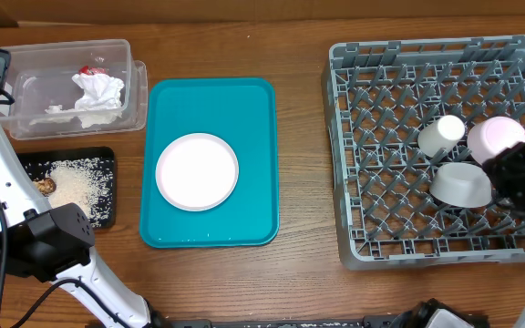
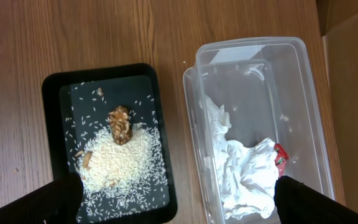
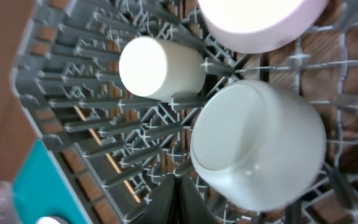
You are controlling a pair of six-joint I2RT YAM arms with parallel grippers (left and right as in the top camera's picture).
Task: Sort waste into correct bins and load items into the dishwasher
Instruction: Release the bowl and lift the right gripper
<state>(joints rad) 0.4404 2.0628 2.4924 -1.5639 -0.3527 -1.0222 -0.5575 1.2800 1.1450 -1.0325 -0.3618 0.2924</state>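
Observation:
A white plate lies on the teal tray. The grey dishwasher rack holds a white cup, a pink bowl and a pale bowl. My right gripper is shut and empty, just above the rack beside the pale bowl; the cup and pink bowl lie beyond. My left gripper is wide open and empty, high above the black tray of rice and the clear bin holding crumpled napkins.
The black tray holds rice and a brown food scrap. The clear bin sits at the back left with a red wrapper. My left arm's elbow hangs over the front left. Cardboard edges the far side.

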